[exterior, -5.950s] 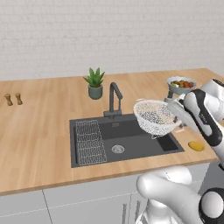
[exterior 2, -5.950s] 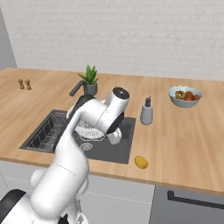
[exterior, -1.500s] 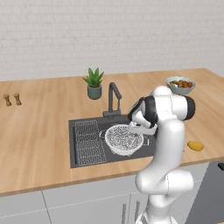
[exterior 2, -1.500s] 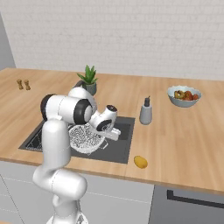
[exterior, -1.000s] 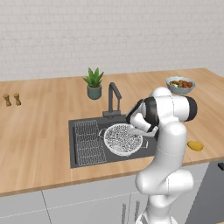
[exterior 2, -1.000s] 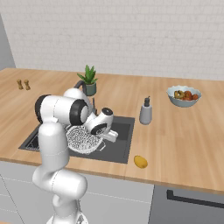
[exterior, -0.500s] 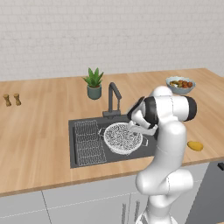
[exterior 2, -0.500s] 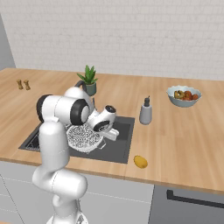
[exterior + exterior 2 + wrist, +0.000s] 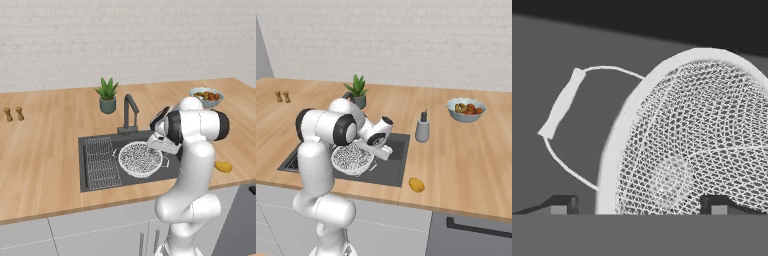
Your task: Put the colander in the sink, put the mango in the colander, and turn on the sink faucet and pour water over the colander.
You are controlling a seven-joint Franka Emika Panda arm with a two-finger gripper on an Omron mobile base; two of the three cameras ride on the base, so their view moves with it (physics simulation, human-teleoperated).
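The colander (image 9: 140, 158) is showing as 1 round white bowl of fine speckled mesh with a thick pale rim and a thin wire loop handle (image 9: 562, 112) at its side. It is sitting inside the sink (image 9: 95, 179), to the right of the wire grid rack (image 9: 100, 162) and in front of the sink faucet (image 9: 129, 111). The gripper (image 9: 639, 205) is hanging at the colander's rim, its 2 dark fingertips (image 9: 561, 205) standing wide apart, 1 outside the rim and 1 over the mesh, not pressing on it. 1 mango (image 9: 416, 185), yellow-orange and oval, is lying on the counter (image 9: 466, 165) just right of the sink's front corner. Also around the sink are 1 potted plant (image 9: 107, 95), 1 soap bottle (image 9: 422, 128), 1 fruit bowl (image 9: 466, 110) and 2 small shakers (image 9: 13, 114).
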